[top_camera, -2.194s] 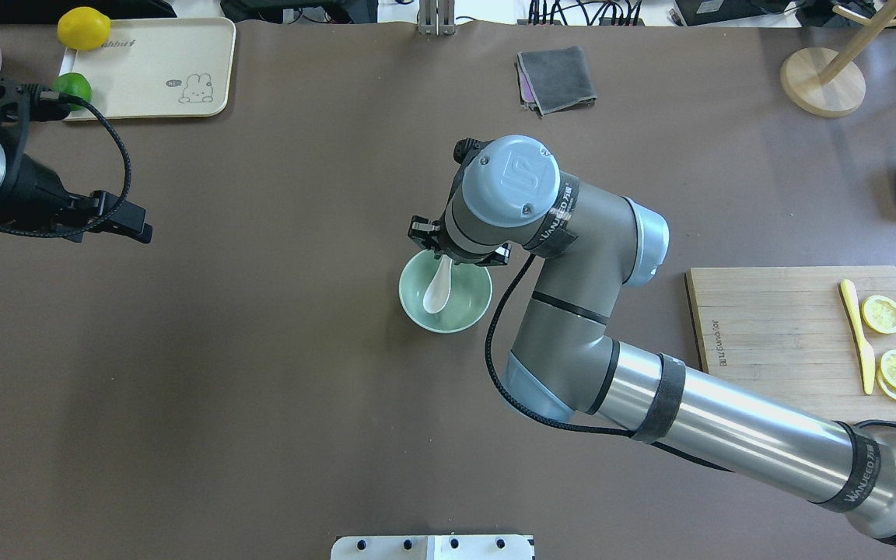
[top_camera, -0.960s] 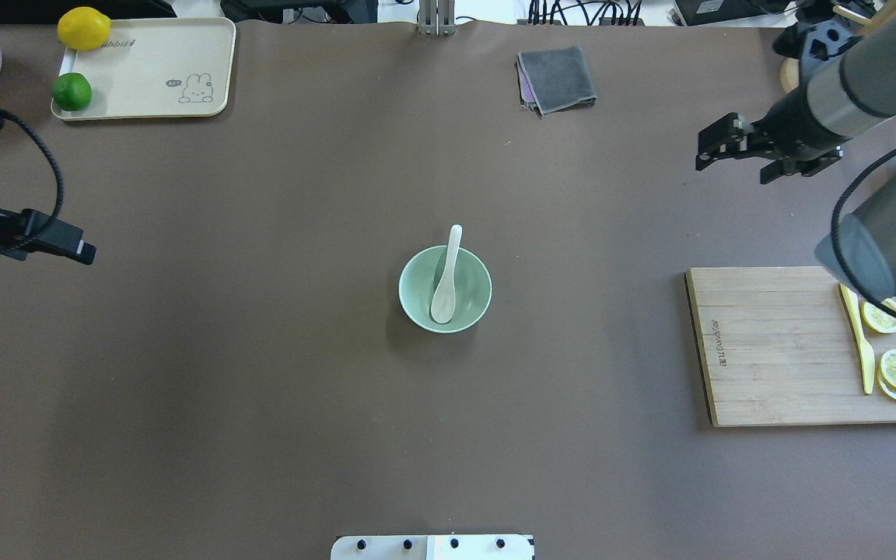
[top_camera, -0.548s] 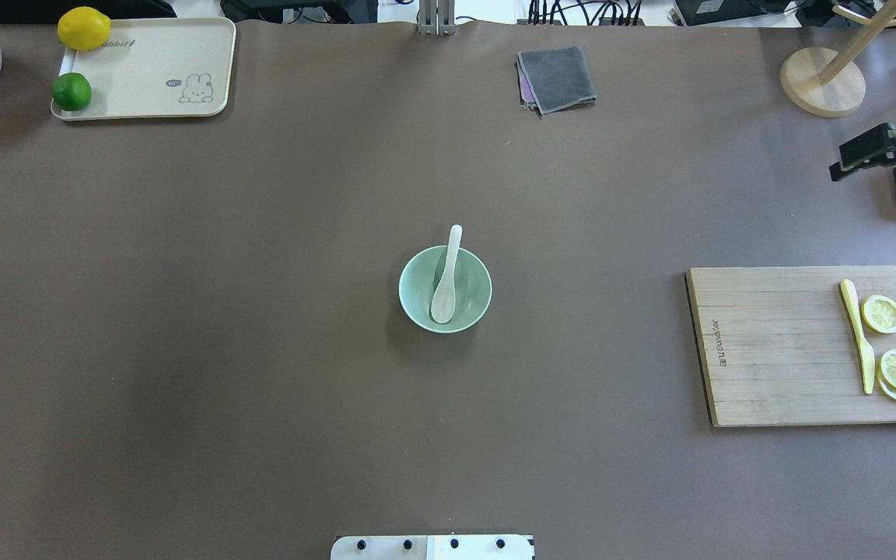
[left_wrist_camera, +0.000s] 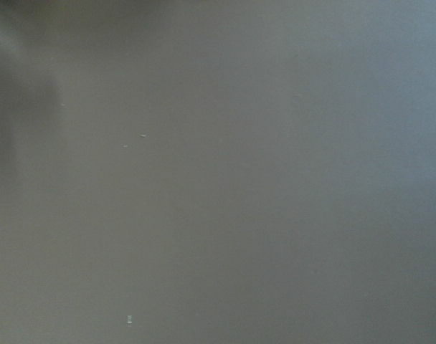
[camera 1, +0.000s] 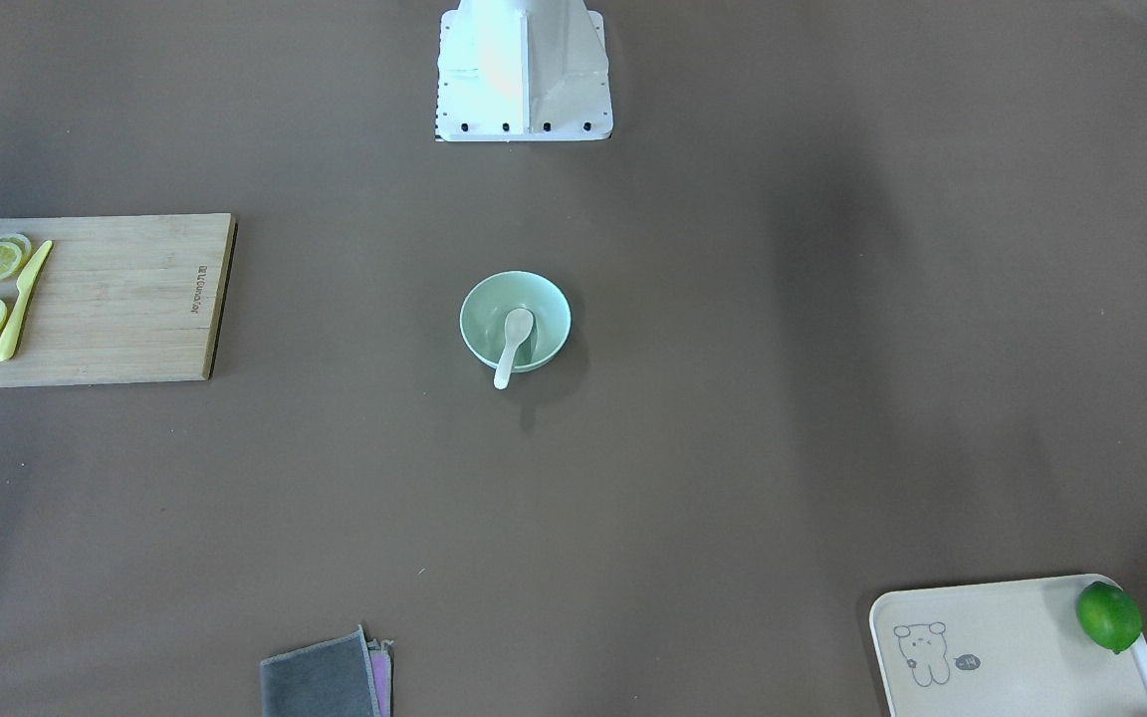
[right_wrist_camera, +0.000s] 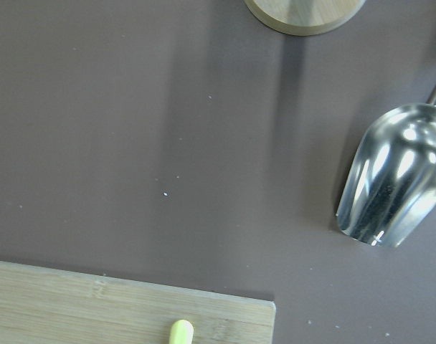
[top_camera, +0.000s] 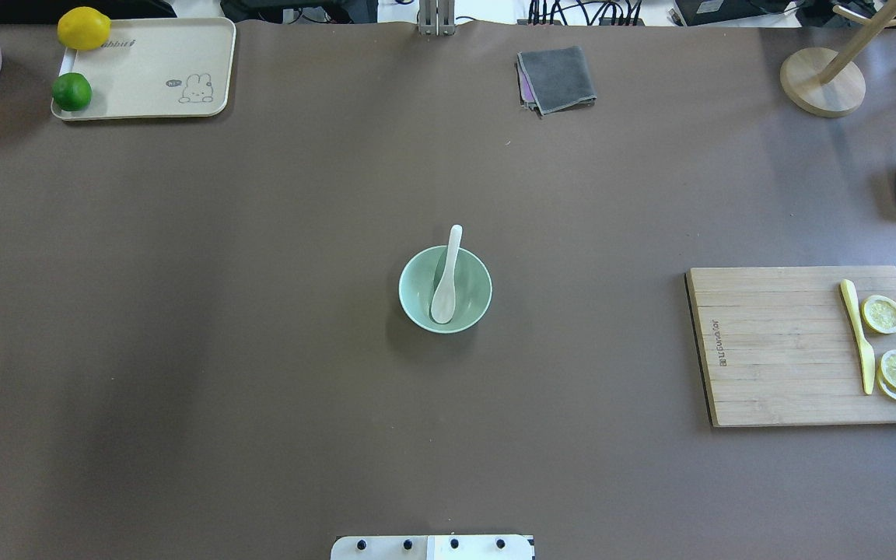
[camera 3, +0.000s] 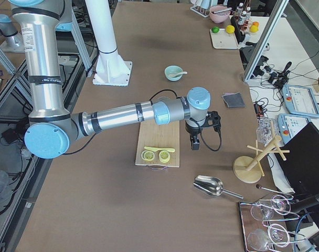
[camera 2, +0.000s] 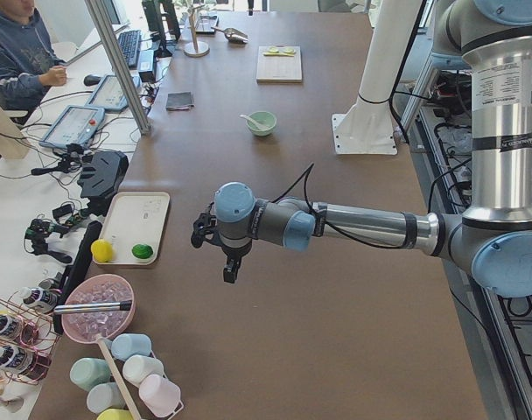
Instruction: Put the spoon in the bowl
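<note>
The left gripper (camera 2: pixel 229 273) hangs over bare table near the tray (top_camera: pixel 145 70); how far its fingers are parted cannot be told. At mid-table the spoon (top_camera: pixel 446 289) lies in the bowl (top_camera: pixel 411 303), scoop inside, handle resting over the far rim. The right gripper (camera 3: pixel 194 146) hovers beside the cutting board (top_camera: pixel 775 350), its opening likewise unreadable

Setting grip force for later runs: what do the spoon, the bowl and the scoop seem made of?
The spoon: white, thick, softly glossy; likely glazed ceramic or melamine. The bowl: pale green, smooth, low sheen; ceramic or plastic, cannot tell. The scoop: polished metal, probably steel; mirror-like reflections.
</note>
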Available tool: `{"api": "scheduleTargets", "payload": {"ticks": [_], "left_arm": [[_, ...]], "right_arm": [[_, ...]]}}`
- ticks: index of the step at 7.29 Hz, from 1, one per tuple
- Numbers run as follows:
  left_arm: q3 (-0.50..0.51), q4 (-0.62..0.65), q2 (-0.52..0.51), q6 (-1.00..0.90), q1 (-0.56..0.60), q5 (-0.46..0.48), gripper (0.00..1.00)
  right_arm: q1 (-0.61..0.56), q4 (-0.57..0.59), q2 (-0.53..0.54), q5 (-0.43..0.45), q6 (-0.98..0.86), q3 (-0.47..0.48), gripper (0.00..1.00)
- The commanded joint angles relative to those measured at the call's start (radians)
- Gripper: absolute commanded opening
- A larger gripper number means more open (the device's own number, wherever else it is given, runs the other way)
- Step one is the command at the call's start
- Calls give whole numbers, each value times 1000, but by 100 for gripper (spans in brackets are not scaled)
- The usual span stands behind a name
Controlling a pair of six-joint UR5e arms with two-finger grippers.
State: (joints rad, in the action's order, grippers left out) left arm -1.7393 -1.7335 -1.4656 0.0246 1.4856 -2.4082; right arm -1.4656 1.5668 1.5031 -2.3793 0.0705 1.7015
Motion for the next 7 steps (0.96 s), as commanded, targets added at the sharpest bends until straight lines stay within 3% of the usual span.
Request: {"api": "scheduleTargets", "payload": {"ticks": [1,4,5,6,7], "left_arm": [[23,5,22,-55,24,24,98],[-18,94,28,-51,33,83,98],[-51,164,16,-43,65,39,98],[-93,287,-14,-43,86,-68,98],[-98,298,7,-54,94,-66,98]], "right_arm": [[-99,10,2,8,-183,-100,100],[-134,4,20,29,-256,-145,100],[-133,4,23,38,-256,-146,100],[-133,4,37,40,-255,-137,100],[-133,2,61,38,-256,-119,100]]}}
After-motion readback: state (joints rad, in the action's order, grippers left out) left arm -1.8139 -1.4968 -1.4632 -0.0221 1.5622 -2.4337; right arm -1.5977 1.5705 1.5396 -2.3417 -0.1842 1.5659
